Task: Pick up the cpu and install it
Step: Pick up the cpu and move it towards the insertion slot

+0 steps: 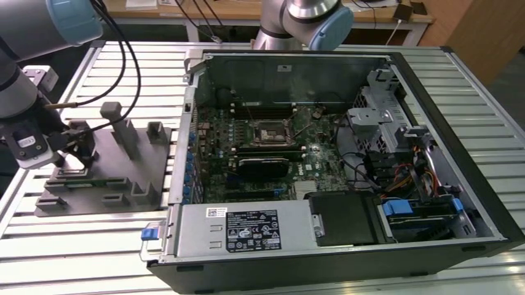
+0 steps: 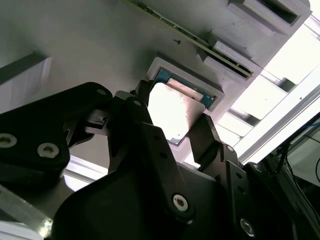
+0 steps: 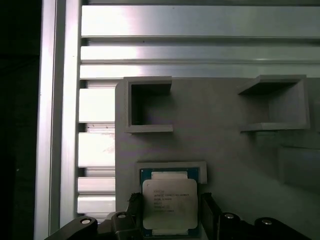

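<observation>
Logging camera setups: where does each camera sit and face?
Exterior view: off the arm, looking down on computer case and grey tray; arm at the exterior view's left.
First wrist view: at the wrist, facing the cpu squarely; end effector shows.
Second wrist view: at the wrist, slanted past the end effector toward the cpu.
Both wrist views share the cpu.

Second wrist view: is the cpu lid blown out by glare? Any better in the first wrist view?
Yes: in the second wrist view glare washes the top of the cpu near white, and the table slats clip to white; in the first wrist view the cpu is evenly lit with its print showing, though the slats glare there too.
</observation>
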`<state>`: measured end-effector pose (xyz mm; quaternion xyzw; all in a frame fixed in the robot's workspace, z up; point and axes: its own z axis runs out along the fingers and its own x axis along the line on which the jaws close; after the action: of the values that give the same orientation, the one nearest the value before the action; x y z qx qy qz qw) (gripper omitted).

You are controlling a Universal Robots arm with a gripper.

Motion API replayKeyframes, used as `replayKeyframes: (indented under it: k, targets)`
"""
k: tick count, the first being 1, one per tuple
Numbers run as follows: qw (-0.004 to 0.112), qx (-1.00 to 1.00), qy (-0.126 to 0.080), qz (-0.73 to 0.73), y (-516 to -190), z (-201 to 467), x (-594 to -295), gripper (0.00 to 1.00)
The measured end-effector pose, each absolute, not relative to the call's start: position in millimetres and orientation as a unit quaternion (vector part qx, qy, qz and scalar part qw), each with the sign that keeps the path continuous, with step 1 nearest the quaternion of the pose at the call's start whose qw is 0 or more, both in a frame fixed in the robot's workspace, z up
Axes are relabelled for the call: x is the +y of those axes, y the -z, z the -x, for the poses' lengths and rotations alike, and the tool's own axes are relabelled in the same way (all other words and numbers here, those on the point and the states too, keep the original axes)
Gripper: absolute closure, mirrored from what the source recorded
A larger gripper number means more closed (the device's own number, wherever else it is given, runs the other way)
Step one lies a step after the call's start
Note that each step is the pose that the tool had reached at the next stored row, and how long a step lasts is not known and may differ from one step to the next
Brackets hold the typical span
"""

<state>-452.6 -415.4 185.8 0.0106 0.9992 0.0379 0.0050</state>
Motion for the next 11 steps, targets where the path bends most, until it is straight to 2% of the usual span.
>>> replayKeyframes:
  k: [11]
  targets:
    - [0.005, 0.999, -0.042, -0.010, -183.1, 452.6, -415.4, 0.41]
